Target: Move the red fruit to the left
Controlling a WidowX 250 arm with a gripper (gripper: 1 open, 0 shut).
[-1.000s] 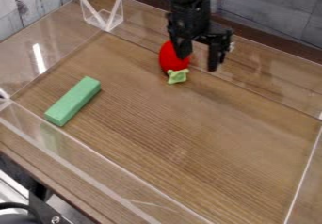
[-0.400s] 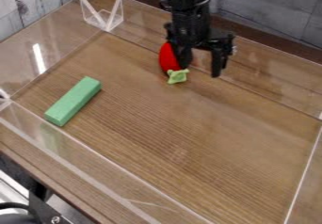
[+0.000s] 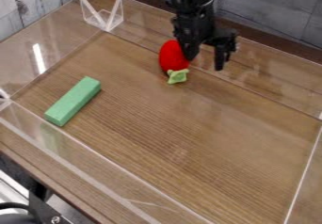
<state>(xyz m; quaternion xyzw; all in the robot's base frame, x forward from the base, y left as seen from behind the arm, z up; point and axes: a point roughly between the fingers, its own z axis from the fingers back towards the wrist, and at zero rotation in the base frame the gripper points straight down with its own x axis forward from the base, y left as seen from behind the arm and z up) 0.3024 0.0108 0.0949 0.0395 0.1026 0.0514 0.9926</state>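
Gripper [image 3: 206,56] jaws apart, empty, just right of red fruit [image 3: 171,55]; no legible writing.

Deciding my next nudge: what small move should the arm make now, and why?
Probably lower the gripper slightly and push the red fruit to the left. The fingers look spread beside it, not gripping, and the fruit sits on the table, far right of the green block.

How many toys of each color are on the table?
Red: 1, the red fruit
Green: 1, the green block
Total: 2
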